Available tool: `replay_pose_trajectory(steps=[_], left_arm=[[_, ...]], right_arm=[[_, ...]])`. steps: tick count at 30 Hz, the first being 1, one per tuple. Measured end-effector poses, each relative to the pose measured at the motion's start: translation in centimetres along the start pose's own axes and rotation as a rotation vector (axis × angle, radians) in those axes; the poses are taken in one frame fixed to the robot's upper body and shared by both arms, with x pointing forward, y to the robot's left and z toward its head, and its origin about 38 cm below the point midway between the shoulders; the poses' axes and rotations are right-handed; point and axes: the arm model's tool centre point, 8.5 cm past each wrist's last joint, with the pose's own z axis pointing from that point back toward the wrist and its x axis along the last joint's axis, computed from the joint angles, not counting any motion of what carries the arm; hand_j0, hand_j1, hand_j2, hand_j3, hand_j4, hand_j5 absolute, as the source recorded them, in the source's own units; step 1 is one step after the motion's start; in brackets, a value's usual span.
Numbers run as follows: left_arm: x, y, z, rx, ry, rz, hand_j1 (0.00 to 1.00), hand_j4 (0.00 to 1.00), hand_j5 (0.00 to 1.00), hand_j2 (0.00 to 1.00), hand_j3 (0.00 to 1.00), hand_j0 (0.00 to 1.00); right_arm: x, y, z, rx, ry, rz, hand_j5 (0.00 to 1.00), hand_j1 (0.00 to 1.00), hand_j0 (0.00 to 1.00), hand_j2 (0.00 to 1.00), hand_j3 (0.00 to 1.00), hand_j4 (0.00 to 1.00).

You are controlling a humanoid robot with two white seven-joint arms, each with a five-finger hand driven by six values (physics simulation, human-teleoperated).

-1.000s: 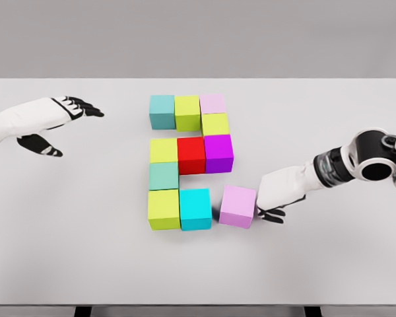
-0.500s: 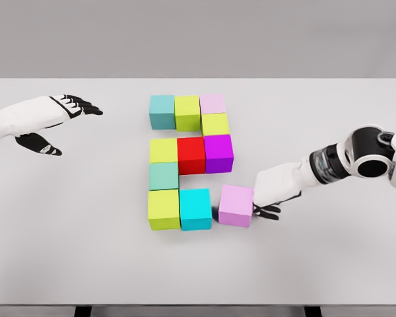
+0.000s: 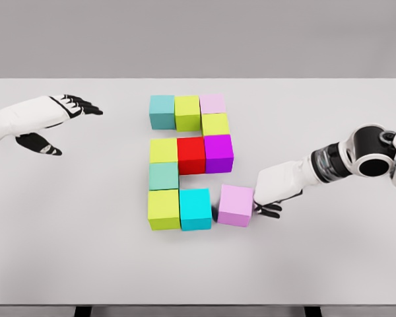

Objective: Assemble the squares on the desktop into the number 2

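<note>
The lilac cube [image 3: 236, 205] sits on the near part of the white table [image 3: 330, 264], just right of the cyan cube [image 3: 195, 209], with a narrow gap visible between the two and its outline turned slightly out of line with the row. The right hand [image 3: 276, 189] presses flat against the right face of the lilac cube; its dark fingertips [image 3: 270, 211] lie low on the table at the cube's near right corner, and the fingers are extended rather than wrapped, so nothing is grasped. The remaining cubes form the figure. The near row runs from a yellow-green cube [image 3: 164, 209] at the left to the cyan cube. Directly behind the yellow-green cube stands a teal-green cube [image 3: 164, 176]. The middle row, from left to right, holds a second yellow-green cube [image 3: 164, 150], a red cube [image 3: 191, 155] and a purple cube [image 3: 218, 153], all touching. A yellow-green cube on the right column [image 3: 215, 123] stands behind the purple cube. The far row, from left to right, holds a teal cube [image 3: 162, 111], an olive-green cube [image 3: 187, 112] and a pale pink cube [image 3: 213, 103]. The left hand [image 3: 63, 115] hovers over the far left of the table, well apart from the cubes, with fingers spread and thumb lowered, holding nothing.
</note>
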Motion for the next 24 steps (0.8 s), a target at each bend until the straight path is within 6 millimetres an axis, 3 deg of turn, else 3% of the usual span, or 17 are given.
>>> replay_pose_trajectory(steps=[24], left_arm=[[0.02,-0.64,0.04,-0.01,0.0,0.01,1.0,1.0,1.0,1.0,1.0,1.0]], right_arm=[[-0.98,-0.36,0.4,-0.014,0.027,-0.012,0.13,0.13,0.13,0.13,0.13,0.13]])
